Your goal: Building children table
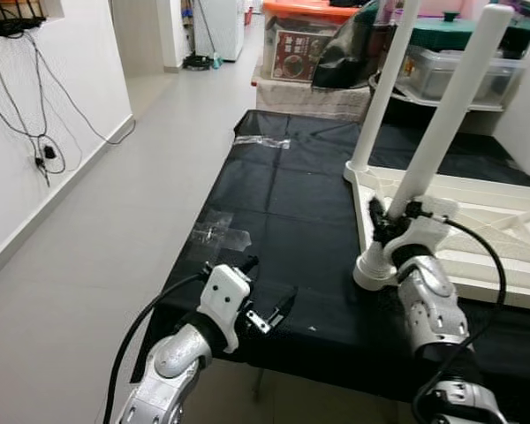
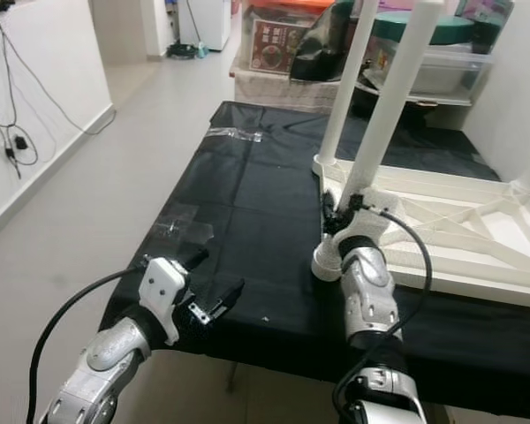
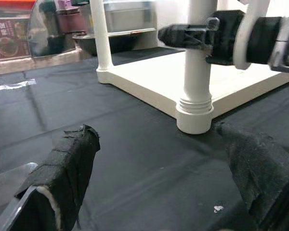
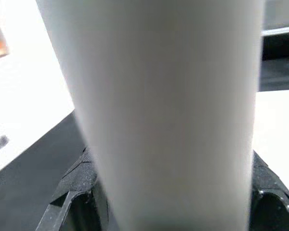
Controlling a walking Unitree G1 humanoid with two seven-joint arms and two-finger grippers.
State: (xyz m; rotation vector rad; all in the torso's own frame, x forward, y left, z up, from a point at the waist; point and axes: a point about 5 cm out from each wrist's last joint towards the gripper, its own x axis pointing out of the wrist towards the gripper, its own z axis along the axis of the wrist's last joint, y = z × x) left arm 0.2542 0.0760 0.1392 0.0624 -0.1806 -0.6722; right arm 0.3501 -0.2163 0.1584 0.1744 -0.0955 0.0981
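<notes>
Left gripper [image 1: 269, 311] hovers over the near edge of the black cloth [image 1: 283, 203], short of the near table leg [image 1: 442, 132] and well apart from it; its two padded fingers [image 3: 70, 168] are spread wide and hold nothing. Right gripper [image 1: 390, 223] sits low on the near table leg, just above the leg's ribbed collar, with its jaws pinching the white tube from both sides; the right wrist view shows the tube close up between the black fingers. The leg stands upright in the near corner socket of the upturned white tabletop [image 1: 477, 230], which lies underside up on the cloth. Beyond the near leg, a second leg [image 1: 384, 88] stands in the far corner socket of the same edge. Behind that, storage boxes [image 1: 309, 40] are stacked past the cloth's far end. Judgement: step in hand is seating or tightening the near leg. To do it well, keep the tube square to the socket, turn or press along its axis only, and watch the collar gap closing evenly; a sideways pull could drag the tabletop across the cloth.
</notes>
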